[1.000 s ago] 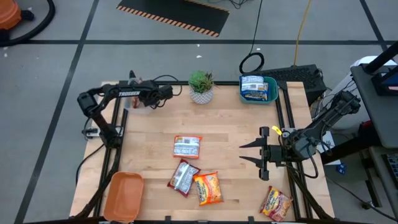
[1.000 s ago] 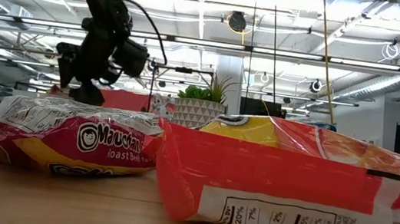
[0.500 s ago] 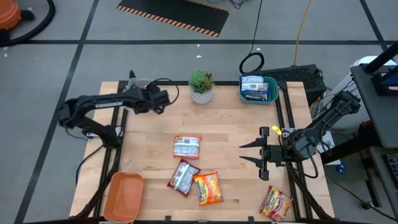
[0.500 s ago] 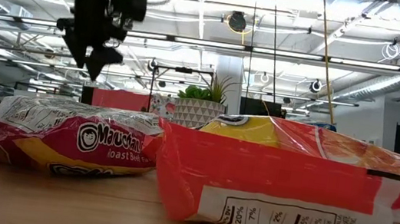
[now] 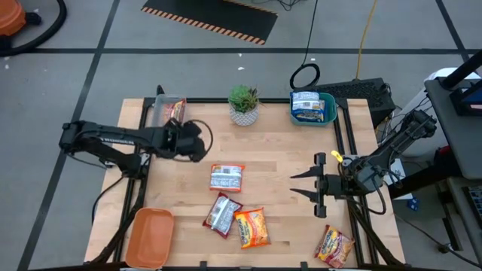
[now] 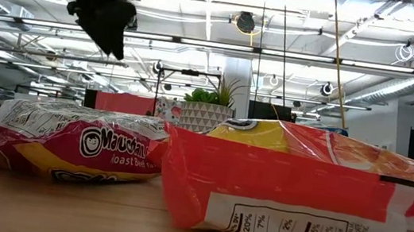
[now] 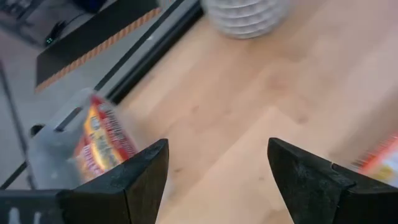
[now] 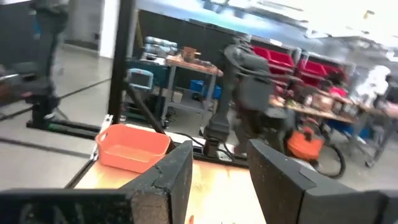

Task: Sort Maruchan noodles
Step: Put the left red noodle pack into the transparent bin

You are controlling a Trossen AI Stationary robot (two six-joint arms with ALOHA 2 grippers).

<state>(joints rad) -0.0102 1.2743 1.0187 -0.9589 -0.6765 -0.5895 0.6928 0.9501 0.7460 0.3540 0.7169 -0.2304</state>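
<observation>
Maruchan noodle packets lie flat on the wooden table: a red-silver one (image 5: 227, 178), a second red-silver one (image 5: 222, 213), an orange one (image 5: 251, 227) and another (image 5: 334, 245) at the near right corner. A red packet (image 5: 175, 110) lies in the clear tray (image 5: 156, 114), and a blue-white one (image 5: 307, 105) in the teal tray (image 5: 328, 113). My left gripper (image 5: 202, 143) hangs open and bare above the table, between the clear tray and the loose packets. In its wrist view (image 7: 217, 168) only bare wood shows between the fingers. My right gripper (image 5: 294, 186) stands open at the right, pointing level toward the left edge.
A potted plant (image 5: 243, 104) stands at the far edge between the two trays. An orange tray (image 5: 149, 237) sits at the near left corner. A black frame (image 5: 343, 135) runs along the table's sides. Bare wood lies between the loose packets and the plant.
My left gripper has swung away from the clear tray toward the table's near edge and middle, rising and tipping as it went, and has stayed open. The clear tray with its red packet, earlier covered by the arm, now shows in the high view.
</observation>
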